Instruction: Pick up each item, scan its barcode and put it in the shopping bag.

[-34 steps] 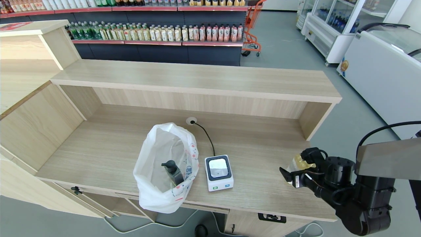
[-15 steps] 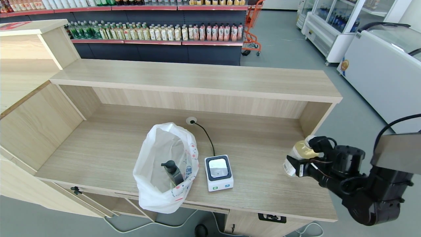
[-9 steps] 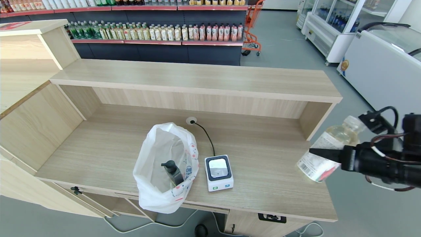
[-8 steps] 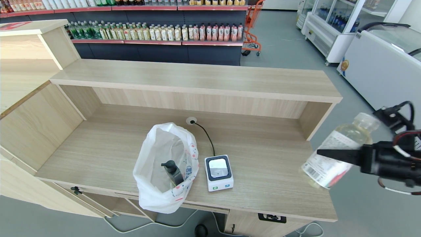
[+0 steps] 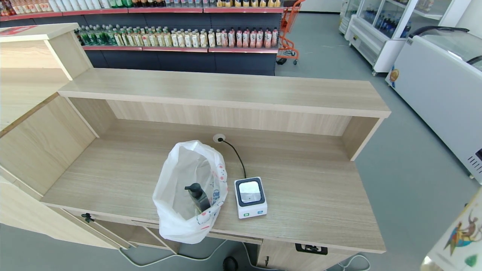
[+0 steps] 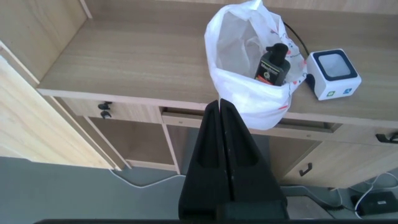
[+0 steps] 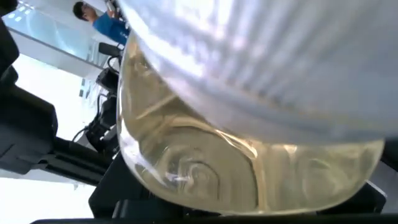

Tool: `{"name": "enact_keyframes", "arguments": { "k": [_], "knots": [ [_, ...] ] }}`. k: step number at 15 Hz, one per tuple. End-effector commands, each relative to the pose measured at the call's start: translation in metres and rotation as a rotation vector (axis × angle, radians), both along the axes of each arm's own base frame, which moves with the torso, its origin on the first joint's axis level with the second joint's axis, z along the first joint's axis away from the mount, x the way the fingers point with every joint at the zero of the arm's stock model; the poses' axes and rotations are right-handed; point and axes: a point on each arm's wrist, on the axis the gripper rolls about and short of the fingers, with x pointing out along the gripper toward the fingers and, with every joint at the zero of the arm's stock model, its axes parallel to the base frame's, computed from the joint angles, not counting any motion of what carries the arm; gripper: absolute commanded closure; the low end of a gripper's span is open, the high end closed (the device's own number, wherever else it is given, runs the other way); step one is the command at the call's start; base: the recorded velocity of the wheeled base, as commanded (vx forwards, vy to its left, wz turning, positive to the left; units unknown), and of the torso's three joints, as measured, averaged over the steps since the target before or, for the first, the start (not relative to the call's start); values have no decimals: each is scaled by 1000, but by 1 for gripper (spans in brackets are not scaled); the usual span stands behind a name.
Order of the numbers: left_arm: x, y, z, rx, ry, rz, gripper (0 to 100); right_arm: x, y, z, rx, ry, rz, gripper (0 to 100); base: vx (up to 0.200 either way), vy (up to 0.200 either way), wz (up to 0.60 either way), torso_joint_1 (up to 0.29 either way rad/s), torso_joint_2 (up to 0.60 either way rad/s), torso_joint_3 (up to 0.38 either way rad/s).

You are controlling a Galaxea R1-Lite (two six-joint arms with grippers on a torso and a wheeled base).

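Right wrist view: right gripper (image 7: 249, 208) clamps bottle (image 7: 249, 124), left gripper (image 6: 220, 107) closed; likely scanning next, still away from head view's lower-centre scanner (image 5: 250, 197).

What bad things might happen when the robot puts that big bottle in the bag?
The shopping bag sags over the front edge of the counter, so the weight of the clear bottle might pull it off. The pump bottle leans inside, so the two may knock together. The scanner sits right beside the bag and might get bumped.
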Motion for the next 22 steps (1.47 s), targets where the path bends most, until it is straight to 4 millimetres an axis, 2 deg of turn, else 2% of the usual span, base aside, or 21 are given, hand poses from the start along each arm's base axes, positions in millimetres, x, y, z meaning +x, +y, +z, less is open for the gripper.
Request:
{"name": "enact_keyframes", "arguments": {
  "k": [1,11,22],
  "knots": [
    [0,0,0,0,0,0,100,-12,-1,4,9,-45,20,100,0,0,0,0,0,0],
    [0,0,0,0,-1,-1,100,-24,-2,23,62,-26,40,100,0,0,0,0,0,0],
    [0,0,0,0,0,0,100,-24,-2,22,62,-25,49,100,0,0,0,0,0,0]
  ]
}}
